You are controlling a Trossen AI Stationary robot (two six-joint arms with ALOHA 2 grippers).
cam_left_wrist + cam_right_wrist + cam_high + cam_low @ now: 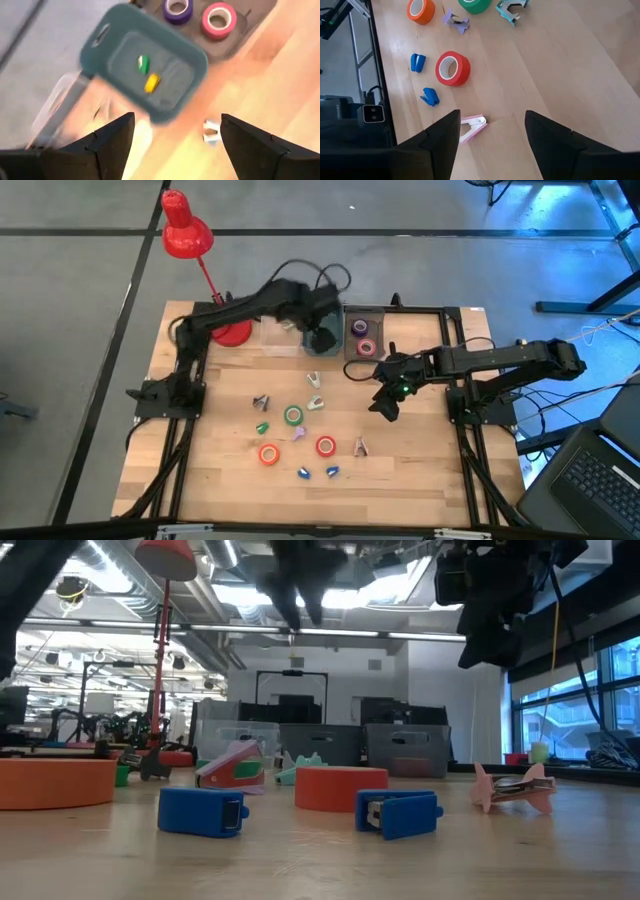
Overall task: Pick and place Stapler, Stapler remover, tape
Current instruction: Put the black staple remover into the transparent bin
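My left gripper point(177, 120) hangs open and empty above a teal bin point(125, 45) at the table's far side; a green piece point(143, 63) and a yellow piece point(152, 83) lie in the bin. My right gripper point(492, 117) stands open and empty over the table's right middle point(385, 408). Below it lie a pink staple remover point(472, 127), a red tape ring point(452, 68) and two blue staplers point(417, 62) point(430, 96). Orange tape point(268, 454) and green tape point(293, 416) lie flat further left. Purple tape point(177, 7) and pink tape point(220, 15) sit in a dark tray point(350, 313).
A clear container point(280, 335) stands left of the teal bin, and a red desk lamp point(185, 235) rises at the far left corner. Small purple point(298, 434), grey point(260, 402) and teal point(315, 380) staple removers are scattered mid-table. The near strip of the table is bare wood.
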